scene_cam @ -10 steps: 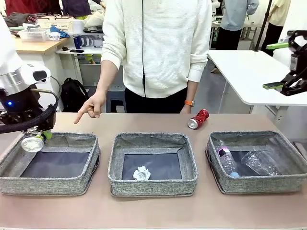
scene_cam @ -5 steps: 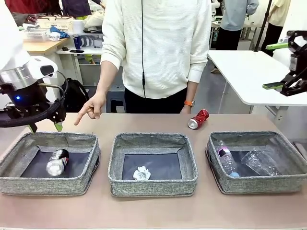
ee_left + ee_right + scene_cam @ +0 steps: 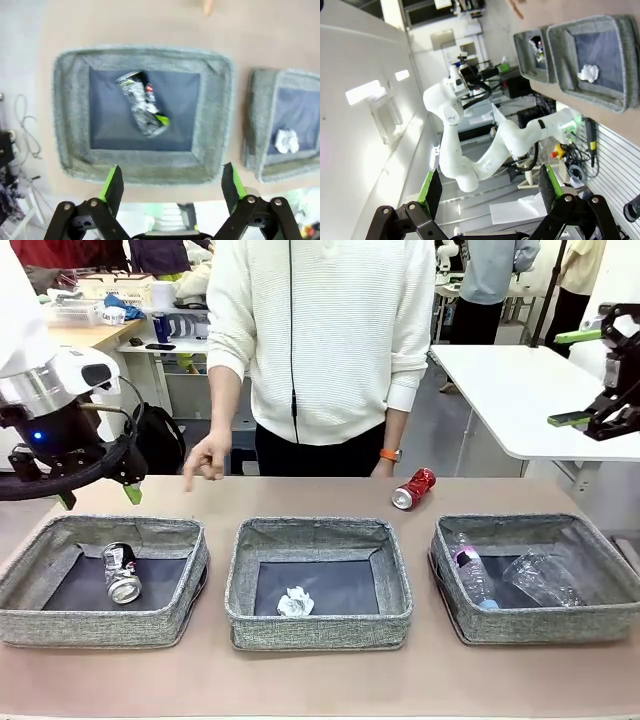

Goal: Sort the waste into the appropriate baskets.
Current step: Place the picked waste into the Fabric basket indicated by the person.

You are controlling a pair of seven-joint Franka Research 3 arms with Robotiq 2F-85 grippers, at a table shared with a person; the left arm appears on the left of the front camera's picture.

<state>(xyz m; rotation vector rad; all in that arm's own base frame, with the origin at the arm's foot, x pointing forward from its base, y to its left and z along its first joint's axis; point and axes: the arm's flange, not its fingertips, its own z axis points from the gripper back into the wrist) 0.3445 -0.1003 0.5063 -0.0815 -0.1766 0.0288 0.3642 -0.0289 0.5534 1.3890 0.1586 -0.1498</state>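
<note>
Red drink can [image 3: 413, 488] lying on desk [image 3: 300, 495] just right of centre, long axis slanting. Right hand [image 3: 592, 380] nearer, hanging high right, fingers spread, gripping nothing. Left hand [image 3: 95, 495] spread, hovering over left basket [image 3: 150, 625] holding black-and-silver drink can [image 3: 122, 572].

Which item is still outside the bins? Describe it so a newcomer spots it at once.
Start at the three grey baskets in a row on the brown table. Look just beyond the gap between the middle and right baskets, toward the person. There the red drink can lies on its side on bare tabletop, the one red piece and the one not in a basket.
</note>
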